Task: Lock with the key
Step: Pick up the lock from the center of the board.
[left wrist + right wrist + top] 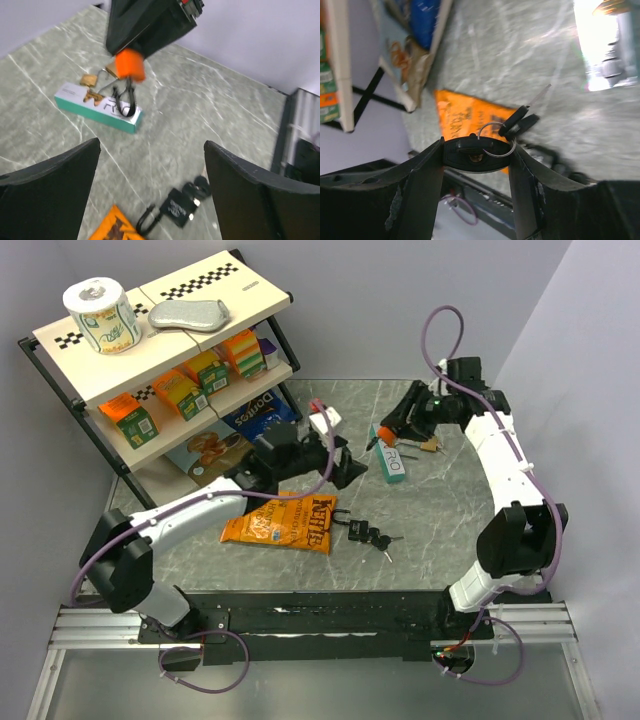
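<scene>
Orange key fob clamped in right pincer, left pincer spread wide, padlock lying on table nearby

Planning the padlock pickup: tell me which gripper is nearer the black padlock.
Left. The left gripper hovers open just beyond the black padlock; the right gripper, holding a key, is farther back to its right.

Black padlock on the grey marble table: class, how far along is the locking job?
Done: the right gripper clamps the orange fob of the black-headed key on its wire ring. In hand: the open left gripper hangs near the black padlock, which lies untouched beside the orange crisp bag. Left: hold the padlock, insert the key and turn it.
</scene>
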Robot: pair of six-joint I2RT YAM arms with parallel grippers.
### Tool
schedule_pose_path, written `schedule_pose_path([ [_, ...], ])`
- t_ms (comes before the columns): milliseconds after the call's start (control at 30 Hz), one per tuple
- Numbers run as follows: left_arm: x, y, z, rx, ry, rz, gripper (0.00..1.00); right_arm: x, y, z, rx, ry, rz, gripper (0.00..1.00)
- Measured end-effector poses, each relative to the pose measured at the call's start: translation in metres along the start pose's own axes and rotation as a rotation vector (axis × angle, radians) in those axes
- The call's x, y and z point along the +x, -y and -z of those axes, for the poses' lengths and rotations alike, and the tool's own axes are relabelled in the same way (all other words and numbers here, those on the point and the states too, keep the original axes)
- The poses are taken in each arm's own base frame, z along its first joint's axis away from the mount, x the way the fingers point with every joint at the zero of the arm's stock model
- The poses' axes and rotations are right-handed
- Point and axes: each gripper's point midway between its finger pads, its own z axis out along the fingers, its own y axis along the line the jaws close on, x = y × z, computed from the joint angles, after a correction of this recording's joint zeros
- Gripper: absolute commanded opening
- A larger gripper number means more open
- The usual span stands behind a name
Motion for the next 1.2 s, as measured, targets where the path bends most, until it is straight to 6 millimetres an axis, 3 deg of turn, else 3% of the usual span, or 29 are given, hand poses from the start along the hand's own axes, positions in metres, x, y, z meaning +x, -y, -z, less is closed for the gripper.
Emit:
schedule_pose_path([
  [200,0.0,0.023,-0.025,-0.077,0.066,-0.094,0.72,0.023,-0.041,0.004,-0.063,0.001,0.048,0.0],
  [367,0.008,0.032,-0.03,-0.142,0.09,-0.165,0.61,0.033,-0.052,0.013,-0.087,0.008,0.065,0.0],
  [767,0.038,-0.001,-0.016,-0.321,0.047,-0.249,0.58,0.044,-0.057,0.023,-0.101,0.027,0.08,0.0],
  [933,0.03,-0.003,-0.016,-0.335,0.078,-0.267,0.56,0.052,-0.054,0.019,-0.095,0.011,0.082,0.0],
  [1200,0.021,-0.005,-0.016,-0.347,0.114,-0.278,0.43,0.059,-0.054,0.015,-0.092,-0.006,0.085,0.0],
])
